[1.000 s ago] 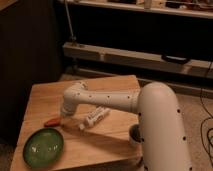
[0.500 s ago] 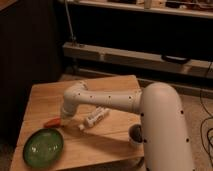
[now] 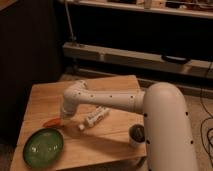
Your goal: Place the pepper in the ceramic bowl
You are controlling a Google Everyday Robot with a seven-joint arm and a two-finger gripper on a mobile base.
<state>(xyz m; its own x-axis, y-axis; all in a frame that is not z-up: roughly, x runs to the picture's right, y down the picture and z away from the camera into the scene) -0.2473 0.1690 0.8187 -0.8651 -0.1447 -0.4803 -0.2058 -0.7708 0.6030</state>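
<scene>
Far left, near front edge of light wooden worktop (image 3: pixel 115 85): wide shallow glossy green ceramic bowl (image 3: pixel 44 147), nothing in it yet. Just behind it, small slim orange-red pepper (image 3: pixel 51 122), close to the bowl's rim but outside. Risks, as a guess: could turn or slide in a grip, being slim and tapered. Could also drop short of the rim w/ an early release, or clip the rim on a low carry. Next right, claw (image 3: pixel 64 119) at end of the white arm, right at the pepper's right tip. Touching or just beside, can't tell; open or closed, can't tell either. Further right, white cylindrical bottle (image 3: pixel 95 117) close by the arm, liable to get knocked on a swing. Small dark cup (image 3: pixel 136 134) well apart, far right.
</scene>
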